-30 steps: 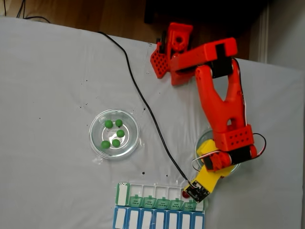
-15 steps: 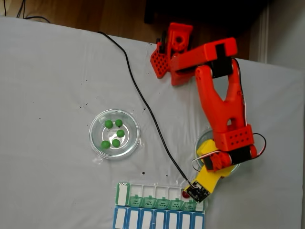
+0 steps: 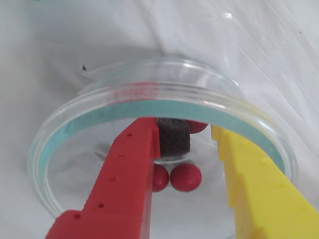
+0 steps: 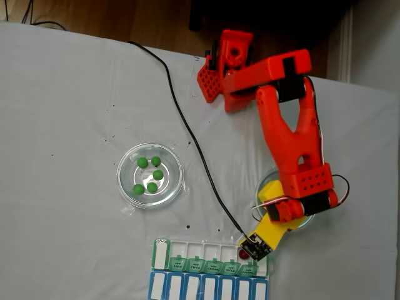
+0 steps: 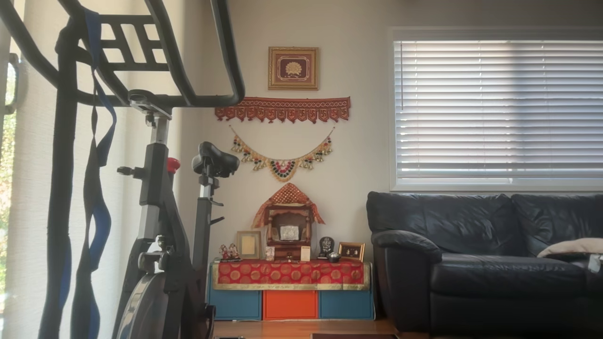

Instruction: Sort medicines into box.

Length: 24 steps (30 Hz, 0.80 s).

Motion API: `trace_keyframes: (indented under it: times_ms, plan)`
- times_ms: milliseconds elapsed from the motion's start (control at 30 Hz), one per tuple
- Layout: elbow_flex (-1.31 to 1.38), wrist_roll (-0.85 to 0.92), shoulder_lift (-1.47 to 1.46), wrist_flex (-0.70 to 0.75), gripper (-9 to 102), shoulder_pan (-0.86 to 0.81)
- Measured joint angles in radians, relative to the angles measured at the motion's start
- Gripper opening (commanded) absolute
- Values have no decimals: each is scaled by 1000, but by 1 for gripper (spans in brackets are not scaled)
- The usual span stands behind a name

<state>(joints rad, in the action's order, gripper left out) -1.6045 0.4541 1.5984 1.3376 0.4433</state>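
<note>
In the wrist view my gripper (image 3: 184,130) reaches down into a clear glass dish (image 3: 75,129). Its red finger (image 3: 124,179) carries a black foam pad, and the yellow finger (image 3: 254,184) stands to the right. Three dark red medicines lie in that dish; two of them (image 3: 185,177) sit side by side between the fingers, and nothing is gripped. In the fixed view the yellow finger (image 4: 269,192) pokes out from under the orange arm (image 4: 294,144) over this dish. The box (image 4: 164,253) lies along the near edge, with one red medicine (image 4: 243,254) in an open compartment. Several green medicines (image 4: 150,175) sit in the left dish.
A blue-framed row with white lids (image 4: 206,289) lies against the box's near side. A black cable (image 4: 187,137) runs across the white cloth to the wrist camera. The left glass dish (image 4: 125,187) sits mid-table. The other view shows a room with an exercise bike (image 5: 160,212) and a sofa (image 5: 485,263).
In the fixed view the yellow wrist part and its camera have shifted slightly up and left, away from the box. The medicines and dishes have not moved.
</note>
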Motion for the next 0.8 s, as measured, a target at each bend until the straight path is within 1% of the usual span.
trace_keyframes:
  times_ms: [200,333,533,800]
  plan:
    - [38,-67,117,101,1,-3]
    - [63,-121,184,133,1,-9]
    - [126,-235,244,133,1,-72]
    - [184,-298,196,46,1,-213]
